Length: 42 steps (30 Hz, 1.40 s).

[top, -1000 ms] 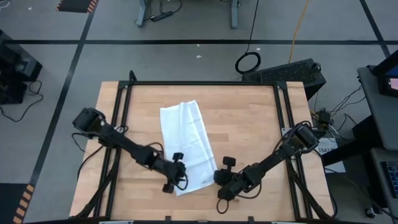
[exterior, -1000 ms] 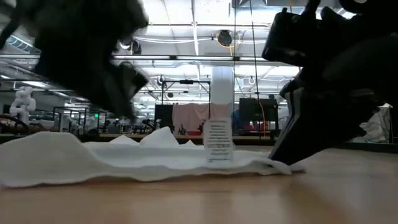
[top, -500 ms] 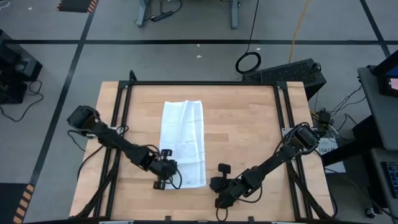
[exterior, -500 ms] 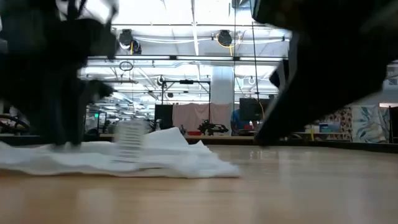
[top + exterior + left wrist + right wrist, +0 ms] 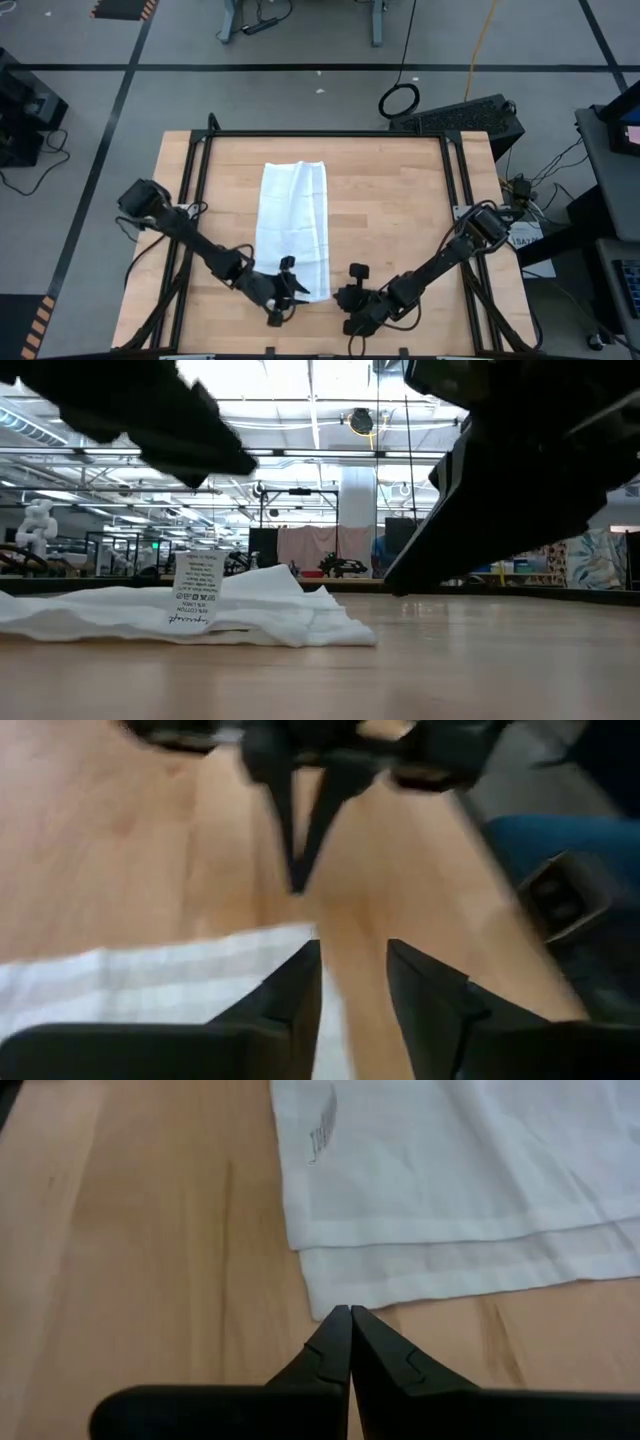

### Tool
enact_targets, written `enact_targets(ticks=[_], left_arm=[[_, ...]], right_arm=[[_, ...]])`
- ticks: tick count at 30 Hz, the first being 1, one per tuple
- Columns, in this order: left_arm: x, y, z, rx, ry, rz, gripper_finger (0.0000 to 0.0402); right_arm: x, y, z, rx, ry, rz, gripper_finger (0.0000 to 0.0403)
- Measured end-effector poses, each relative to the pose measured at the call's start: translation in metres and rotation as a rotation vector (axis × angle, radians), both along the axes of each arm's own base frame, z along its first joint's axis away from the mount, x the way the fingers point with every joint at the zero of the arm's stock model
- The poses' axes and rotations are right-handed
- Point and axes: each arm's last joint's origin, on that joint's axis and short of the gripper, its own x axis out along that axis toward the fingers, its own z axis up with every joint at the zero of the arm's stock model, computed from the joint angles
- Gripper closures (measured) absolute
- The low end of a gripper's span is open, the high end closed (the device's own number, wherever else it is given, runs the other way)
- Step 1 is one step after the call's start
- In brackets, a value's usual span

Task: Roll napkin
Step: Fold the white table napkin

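Observation:
The white napkin (image 5: 294, 228) lies flat on the wooden table as a long folded strip running from far to near. It also shows in the low view (image 5: 270, 615), with a small label (image 5: 197, 590) standing up at its near end. My left gripper (image 5: 298, 291) is open, raised well above the napkin's near edge (image 5: 200, 975), one finger over the cloth and one over bare wood. My right gripper (image 5: 338, 296) is shut, its fingertips (image 5: 350, 1316) at the napkin's near right corner (image 5: 322, 1305). My left gripper comes level from the table's left; its fingers are raised over either side of the napkin's near edge, and they do not touch it. My right gripper's shut fingertips stand at the near right corner, coming low from the right; I cannot tell whether they touch the cloth.
A black metal frame (image 5: 320, 133) runs around the tabletop. Bare wood (image 5: 400, 200) lies right of the napkin. The two grippers face each other close together near the table's near edge.
The napkin's near end, skewed toward the right a second ago, has slid left, so the strip now lies straight; its far end stayed put. My left gripper went left, then back right and toward the near edge. My right gripper went a little left toward the napkin's corner.

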Motion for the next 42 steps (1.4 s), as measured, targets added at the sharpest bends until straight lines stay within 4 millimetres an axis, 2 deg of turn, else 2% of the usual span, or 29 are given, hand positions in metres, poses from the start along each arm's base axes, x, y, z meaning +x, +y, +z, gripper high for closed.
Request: enact_targets(ticks=[4, 9, 13, 16, 22, 28, 33, 38, 42], left_arm=[[0.005, -0.009, -0.022, 0.049, 0.051, -0.003, 0.0229], [0.011, -0.028, -0.039, 0.114, 0.066, -0.029, 0.0174], [0.018, -0.032, -0.044, 0.146, 0.065, 0.012, 0.0165], [0.019, -0.033, -0.043, 0.178, 0.071, 0.040, 0.0183], [0.019, -0.028, -0.047, 0.174, 0.138, 0.048, 0.0256], [0.017, -0.024, -0.051, 0.154, 0.210, 0.041, 0.0312], [0.016, -0.024, -0.049, 0.179, 0.207, 0.027, 0.0387], [0.014, -0.022, -0.039, 0.186, 0.192, 0.043, 0.0389], [0.014, -0.023, -0.034, 0.157, 0.182, 0.043, 0.0392]], right_arm=[[0.005, 0.004, -0.014, 0.015, -0.022, 0.001, 0.0403], [0.011, 0.008, -0.027, 0.030, -0.073, 0.015, 0.0403], [0.012, 0.008, -0.028, 0.035, -0.071, 0.018, 0.0403], [0.012, 0.009, -0.027, 0.025, -0.076, 0.031, 0.0403], [0.013, 0.008, -0.027, 0.022, -0.075, 0.038, 0.0403], [0.013, 0.008, -0.027, 0.024, -0.079, 0.038, 0.0403], [0.012, 0.009, -0.021, 0.020, -0.082, 0.051, 0.0403], [0.011, 0.010, -0.007, 0.023, -0.107, 0.072, 0.0403], [0.012, 0.010, -0.005, 0.004, -0.121, 0.083, 0.0403]])
